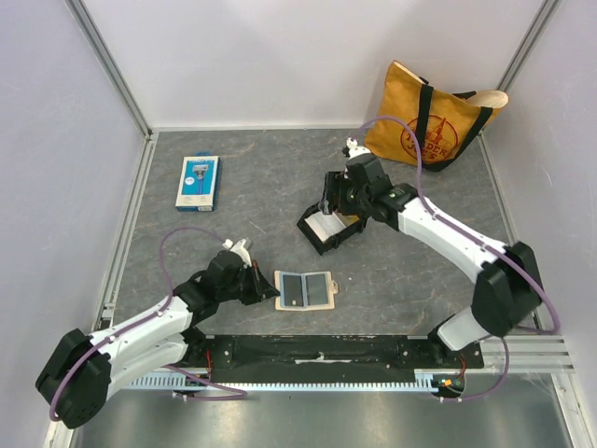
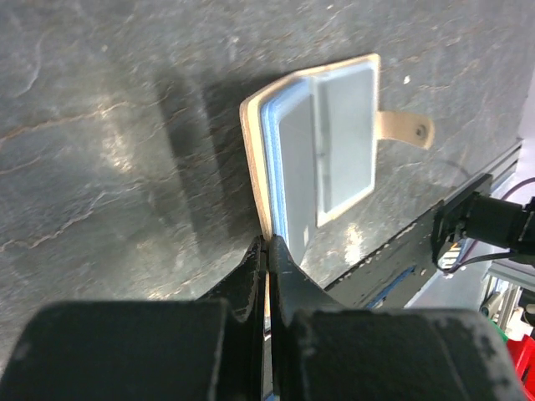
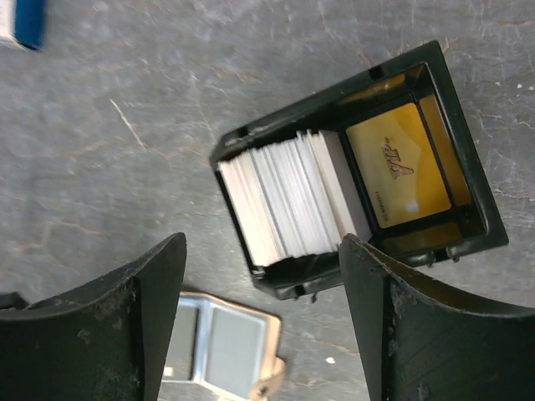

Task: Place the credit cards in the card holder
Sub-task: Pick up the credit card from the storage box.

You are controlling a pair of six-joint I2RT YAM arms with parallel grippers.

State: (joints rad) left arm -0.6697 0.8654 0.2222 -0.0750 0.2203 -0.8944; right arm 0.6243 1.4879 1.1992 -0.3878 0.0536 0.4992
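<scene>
The tan card holder (image 1: 305,291) lies open near the front edge, with grey panels in its slots and a small tab (image 2: 406,128) on one side. My left gripper (image 2: 267,244) is shut on the card holder (image 2: 322,150) at its left edge. A stack of white credit cards (image 3: 288,199) stands on edge in a black tray (image 3: 330,93), and a gold card (image 3: 401,167) lies flat in the tray's other compartment. My right gripper (image 3: 263,251) hangs open just above the tray (image 1: 347,231), its fingers apart on either side of the stack and holding nothing.
A blue-and-white flat package (image 1: 198,181) lies at the back left. A yellow tote bag (image 1: 434,121) leans in the back right corner. White walls enclose the table on three sides. A black rail (image 1: 317,353) runs along the front edge.
</scene>
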